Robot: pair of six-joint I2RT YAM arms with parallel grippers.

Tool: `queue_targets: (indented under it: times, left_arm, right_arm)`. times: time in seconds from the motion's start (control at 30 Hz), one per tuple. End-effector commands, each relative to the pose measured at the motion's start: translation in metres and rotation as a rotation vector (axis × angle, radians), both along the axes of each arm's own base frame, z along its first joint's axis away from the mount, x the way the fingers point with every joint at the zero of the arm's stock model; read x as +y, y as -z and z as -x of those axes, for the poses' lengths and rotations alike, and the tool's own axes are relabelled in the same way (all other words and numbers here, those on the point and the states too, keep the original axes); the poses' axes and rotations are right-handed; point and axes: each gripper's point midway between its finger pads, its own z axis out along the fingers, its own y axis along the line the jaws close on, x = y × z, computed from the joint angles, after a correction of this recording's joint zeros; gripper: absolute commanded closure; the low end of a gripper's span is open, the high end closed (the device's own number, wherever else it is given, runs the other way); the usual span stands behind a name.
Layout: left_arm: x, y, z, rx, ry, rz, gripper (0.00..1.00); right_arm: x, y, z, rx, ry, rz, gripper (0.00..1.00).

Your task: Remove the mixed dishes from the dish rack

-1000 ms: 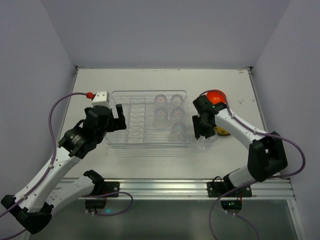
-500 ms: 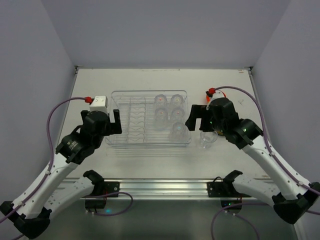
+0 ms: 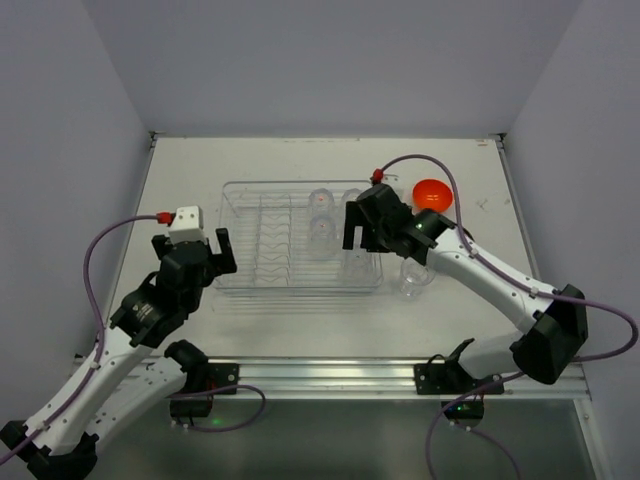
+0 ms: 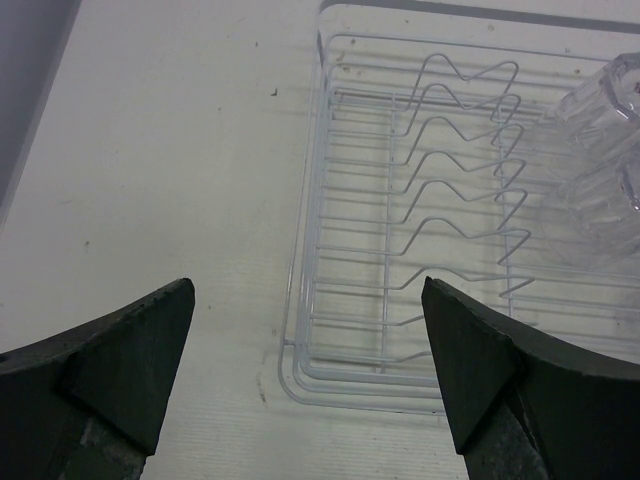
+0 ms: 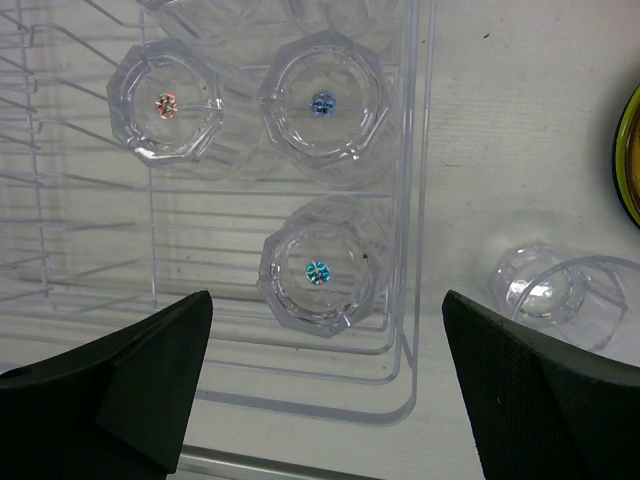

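Left gripper (image 4: 307,288): is hanging empty, its fingers wide apart, above the table (image 3: 180,180) at the near left corner of the dish rack (image 3: 262,250).
Loose cup (image 3: 413,278): is sitting on the table just beside the near right corner of the dish rack.
Right gripper (image 5: 327,298): is hovering empty, its fingers spread wide, over the right part of the dish rack.
Cups (image 5: 323,103): are sitting inside the dish rack, in its right part.
Orange bowl (image 3: 432,193): is resting on the table near the far right corner of the dish rack.
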Motion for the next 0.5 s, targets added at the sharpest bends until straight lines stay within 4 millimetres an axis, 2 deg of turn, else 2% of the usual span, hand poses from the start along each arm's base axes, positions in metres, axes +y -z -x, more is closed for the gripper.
queue_targets:
  times: [0.0, 0.2, 0.3, 0.47]
  left_arm:
    - [0.001, -0.009, -0.007, -0.048, -0.023, 0.009, 0.00]
    - [-0.002, -0.002, -0.008, -0.023, -0.012, 0.003, 0.00]
    - [0.002, -0.004, -0.007, -0.024, -0.037, 0.002, 0.00]
    - [0.001, -0.006, -0.005, -0.051, -0.027, 0.030, 0.00]
  right_arm:
    - [0.008, -0.004, -0.015, -0.024, 0.036, 0.028, 0.01]
    - [0.022, 0.015, -0.016, 0.037, -0.003, 0.043, 0.05]
    - [0.014, 0.031, -0.009, 0.075, 0.022, 0.086, 0.06]
    - [0.018, 0.033, -0.009, 0.067, 0.013, 0.067, 0.07]
